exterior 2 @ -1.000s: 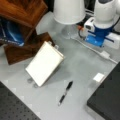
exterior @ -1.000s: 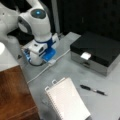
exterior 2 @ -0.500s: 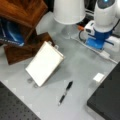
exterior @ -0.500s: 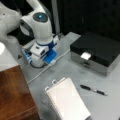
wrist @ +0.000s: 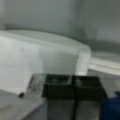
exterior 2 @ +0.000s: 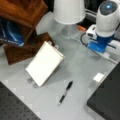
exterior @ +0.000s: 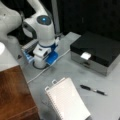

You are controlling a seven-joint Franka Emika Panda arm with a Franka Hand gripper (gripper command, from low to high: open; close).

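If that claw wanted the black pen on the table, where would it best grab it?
Probably at the middle of the pen's barrel, coming straight down, jaws across its narrow width: it lies flat on the table with bare surface either side.

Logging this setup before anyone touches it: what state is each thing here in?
Gripper: fingers together, shut, holding nothing, low over the table.
Notepad: shut, propped at a tilt on the table.
Pen: lying flat, apart from the notepad.
Black box: lid down.
Lamp: upright.
Wooden stand: tilted, blue book beneath.
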